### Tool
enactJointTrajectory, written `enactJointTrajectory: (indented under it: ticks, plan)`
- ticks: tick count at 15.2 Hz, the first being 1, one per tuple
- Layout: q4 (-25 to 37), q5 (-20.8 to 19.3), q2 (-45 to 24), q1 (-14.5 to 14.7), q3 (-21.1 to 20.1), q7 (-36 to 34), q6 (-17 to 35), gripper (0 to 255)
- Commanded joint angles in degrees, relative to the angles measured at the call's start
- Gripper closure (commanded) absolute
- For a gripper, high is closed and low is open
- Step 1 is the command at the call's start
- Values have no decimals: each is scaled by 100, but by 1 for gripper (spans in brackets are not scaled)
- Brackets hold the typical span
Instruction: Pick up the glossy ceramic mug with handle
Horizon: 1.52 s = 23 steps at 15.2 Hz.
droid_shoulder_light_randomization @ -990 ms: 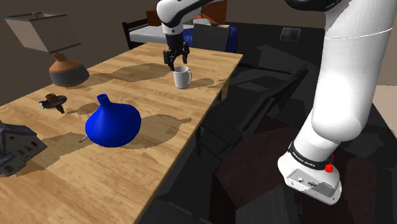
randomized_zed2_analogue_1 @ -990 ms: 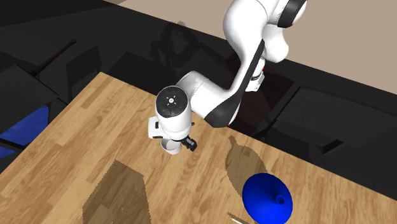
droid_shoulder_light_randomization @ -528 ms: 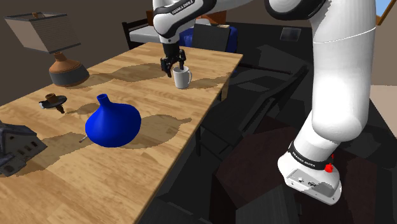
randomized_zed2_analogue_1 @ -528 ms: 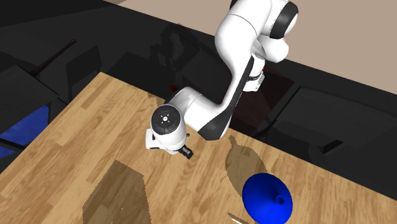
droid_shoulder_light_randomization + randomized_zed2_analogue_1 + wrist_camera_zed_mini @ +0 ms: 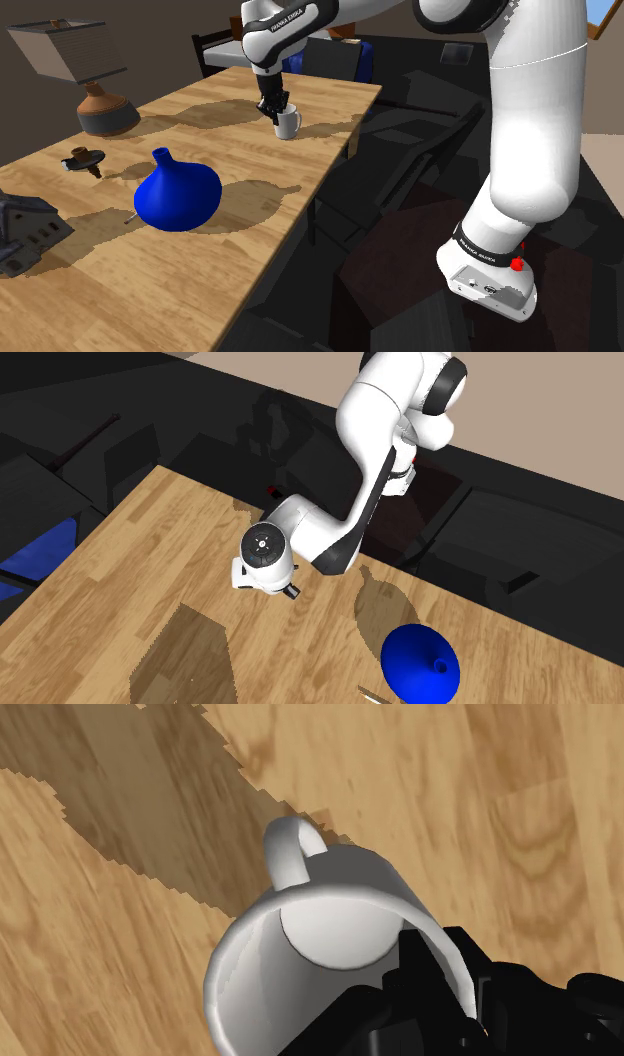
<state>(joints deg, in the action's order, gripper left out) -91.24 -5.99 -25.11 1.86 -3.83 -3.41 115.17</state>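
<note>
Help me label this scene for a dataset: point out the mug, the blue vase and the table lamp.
white mug (image 5: 286, 126), shoulder view, on its outer wall.
blue vase (image 5: 180, 198), shoulder view, on its round belly.
table lamp (image 5: 104, 112), shoulder view, on its brown base.

Arm stands upright from its base, bends over at the top and reaches toward the shoulder view's upper left. We note the wrist pointing straight down (the second exterior view looks onto its round end cap). Gripper low and vertical. In the wrist view we see its fingers close together, pinching the mug wall, one inside and one outside.
</note>
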Motion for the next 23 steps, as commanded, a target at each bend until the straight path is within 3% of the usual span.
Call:
enactJointTrajectory:
  ticks: [1, 6, 23]
  plan:
    - [-2, 0, 0, 0, 1, 0, 1, 255]
    - [-14, 0, 4, -5, 2, 5, 10, 255]
    - [781, 48, 258, 3, -15, 89, -1035, 255]
